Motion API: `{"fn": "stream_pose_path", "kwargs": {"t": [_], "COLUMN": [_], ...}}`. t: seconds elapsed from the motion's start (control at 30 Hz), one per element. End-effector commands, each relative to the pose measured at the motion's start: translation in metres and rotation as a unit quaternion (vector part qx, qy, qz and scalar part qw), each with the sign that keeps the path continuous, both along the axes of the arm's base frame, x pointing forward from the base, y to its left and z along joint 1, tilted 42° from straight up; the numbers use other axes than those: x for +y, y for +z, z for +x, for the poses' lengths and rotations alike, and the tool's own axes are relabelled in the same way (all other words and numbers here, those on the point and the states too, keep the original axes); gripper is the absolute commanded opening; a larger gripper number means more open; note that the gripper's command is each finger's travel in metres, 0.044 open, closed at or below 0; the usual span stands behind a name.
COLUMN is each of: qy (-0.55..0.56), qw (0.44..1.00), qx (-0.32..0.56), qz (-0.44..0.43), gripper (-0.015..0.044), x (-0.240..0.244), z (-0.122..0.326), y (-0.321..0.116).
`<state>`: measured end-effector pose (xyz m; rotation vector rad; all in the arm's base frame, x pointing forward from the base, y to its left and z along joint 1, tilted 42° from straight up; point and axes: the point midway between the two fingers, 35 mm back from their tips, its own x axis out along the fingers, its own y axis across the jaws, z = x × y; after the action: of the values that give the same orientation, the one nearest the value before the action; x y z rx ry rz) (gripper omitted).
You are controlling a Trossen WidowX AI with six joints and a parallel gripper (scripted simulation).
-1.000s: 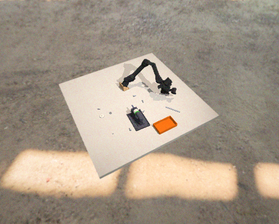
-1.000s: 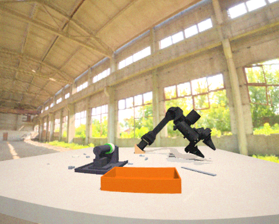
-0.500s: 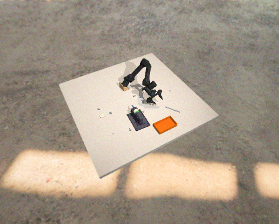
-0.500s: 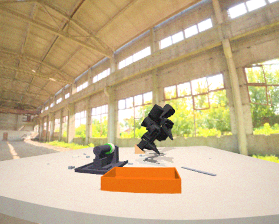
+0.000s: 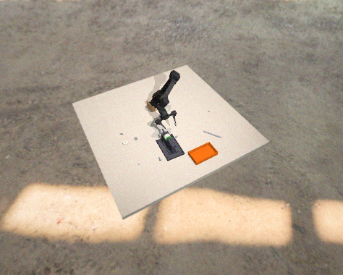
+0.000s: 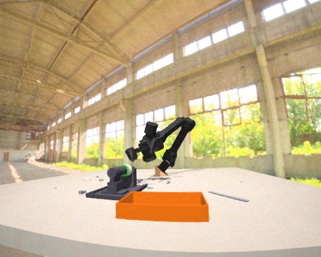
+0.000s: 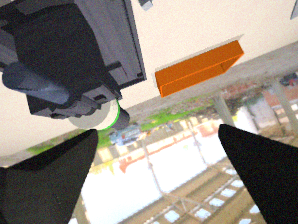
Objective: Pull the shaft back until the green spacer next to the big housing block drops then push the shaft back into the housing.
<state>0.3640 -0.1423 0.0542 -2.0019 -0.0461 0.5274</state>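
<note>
So the gripper (image 5: 170, 125) (image 7: 158, 132) is spread wide with nothing in it, up near the fixture (image 5: 181, 153) (image 6: 95, 195) (image 7: 140, 62). The green spacer (image 5: 168, 137) (image 6: 128, 170) (image 7: 118, 115) is ahead of the gripper and lower, up on the fixture beside a white spacer (image 5: 166, 135) (image 6: 129, 169) (image 7: 111, 114), not on the worktop (image 5: 108, 152) (image 6: 260, 226) (image 7: 190, 20).

I'd call this step the approach, shaft not gripped yet. Can't pick out for sure which dark cylinder is the graspable end, so I'd sort that first. Then I'd line the fingers up square with the shaft's axis, centre them, and come in without brushing the spacers. Close only once both pads sit level on it, since a crooked grip could make it bind. After that, pull dead straight in tiny bits and stop the second green drops; overshoot and white could probably go too. The orange tray (image 5: 193, 159) (image 6: 162, 213) (image 7: 200, 70) looks irrelevant here.
</note>
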Motion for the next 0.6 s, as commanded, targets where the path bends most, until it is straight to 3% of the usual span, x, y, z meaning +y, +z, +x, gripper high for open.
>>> {"fn": "stream_pose_path", "kwargs": {"t": [0.0, 0.13, 0.57], "qy": [0.006, 0.029, 0.029], "qw": [0.996, 0.986, 0.986], "qx": [0.002, 0.004, 0.004], "qz": [-0.093, -0.163, -0.163], "gripper": [0.044, 0.044, 0.044], "x": [-0.009, -0.005, -0.005], "z": [-0.036, -0.065, -0.065], "y": [-0.034, -0.059, -0.059]}}
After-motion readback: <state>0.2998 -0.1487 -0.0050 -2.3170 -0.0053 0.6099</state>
